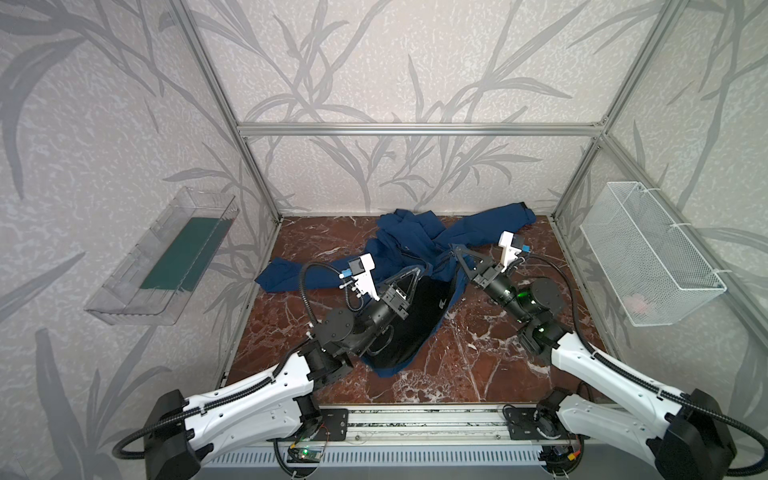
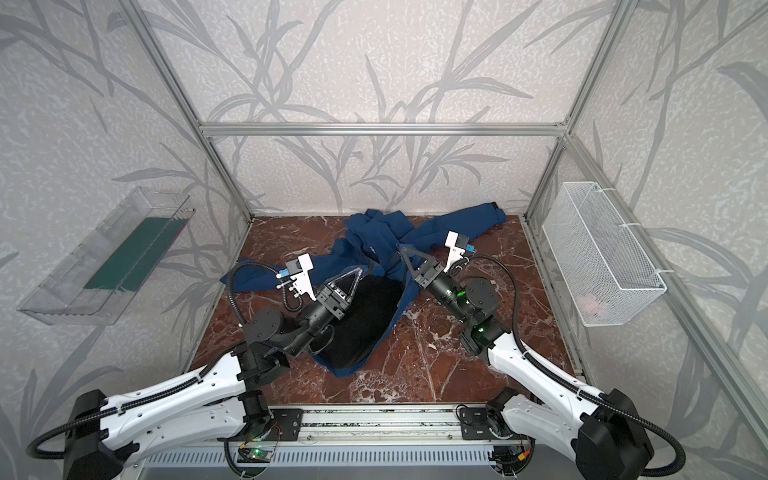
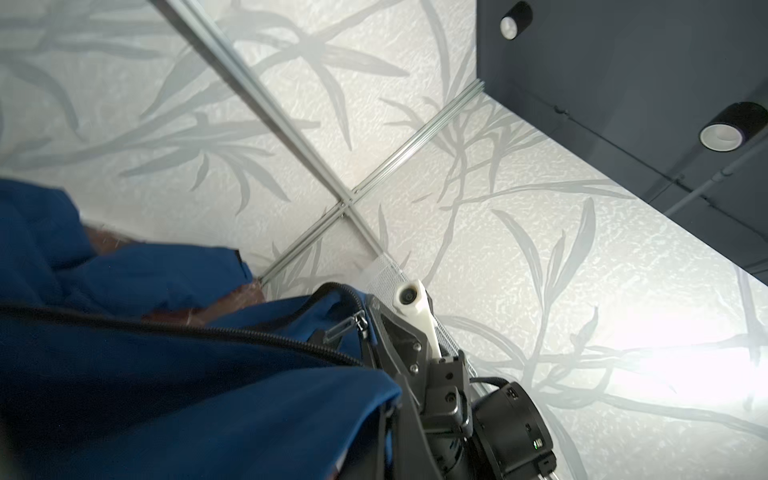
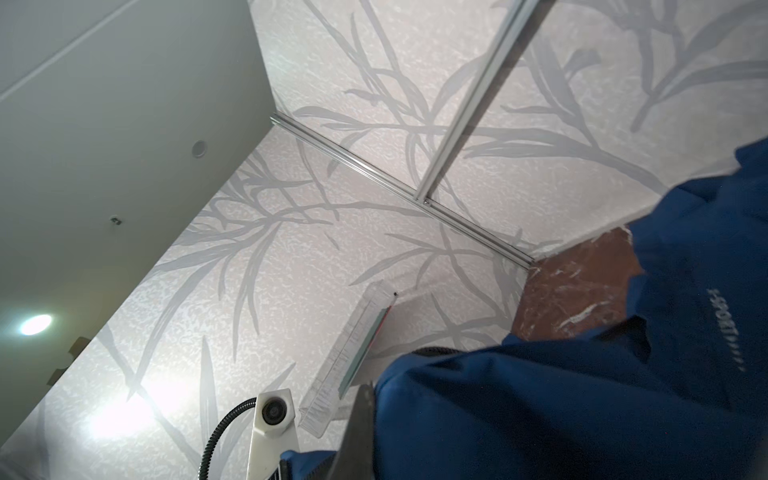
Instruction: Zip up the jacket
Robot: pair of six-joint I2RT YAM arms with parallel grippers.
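The jacket [image 1: 399, 245] lies crumpled toward the back of the marble table [image 1: 478, 365]. It is unzipped, with one front panel turned over so its black lining [image 1: 415, 324] faces up near the middle. The left gripper [image 1: 417, 273] sits at the upper edge of that turned panel with its jaws closed. The right wrist view shows blue cloth hanging from one of its fingers, so it appears to have a pinch of the jacket's front edge. The right gripper [image 1: 458, 250] is near it, jaws likewise closed. The left wrist view shows it clamped on the cloth just beside the zipper pull [image 3: 345, 328], with the zipper teeth [image 3: 208, 328] running away from it unjoined. White lettering [image 4: 725, 328] shows on the blue cloth. Assessment: the step in hand is bringing the two front edges together at the zipper's start, and the task is at an early stage. To do it well, the turned panel should first be laid lining-down, so both rows of teeth face the same way. Each grip should sit close to the teeth, not on loose cloth, with the edges kept taut and parallel. Whether the mating pin is within reach cannot be told. Risk: pulling on bunched cloth could twist the track and snag lining in the slider.
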